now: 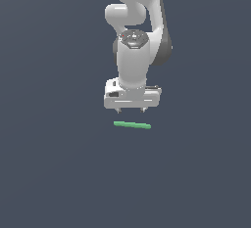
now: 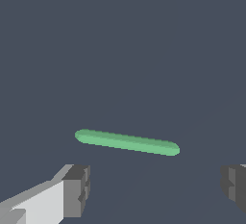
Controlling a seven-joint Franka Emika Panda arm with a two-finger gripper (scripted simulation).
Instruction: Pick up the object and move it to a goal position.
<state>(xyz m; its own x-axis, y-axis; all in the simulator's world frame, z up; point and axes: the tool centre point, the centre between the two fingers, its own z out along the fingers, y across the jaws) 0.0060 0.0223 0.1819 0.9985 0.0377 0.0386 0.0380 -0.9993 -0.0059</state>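
Note:
The object is a thin bright green rod (image 1: 132, 125) with rounded ends, lying flat on the dark surface, nearly level across the exterior view. In the wrist view the rod (image 2: 127, 142) lies just beyond the fingertips. My gripper (image 1: 130, 109) hangs pointing down, just behind and above the rod, apart from it. It is open, its two fingers spread about as wide as the rod is long, with nothing between them. One grey fingertip (image 2: 77, 189) shows in the wrist view, the other at the frame's edge.
The white arm (image 1: 135, 31) rises from the gripper toward the top of the exterior view. A plain dark grey surface (image 1: 59, 173) spreads all around; no other object is in view.

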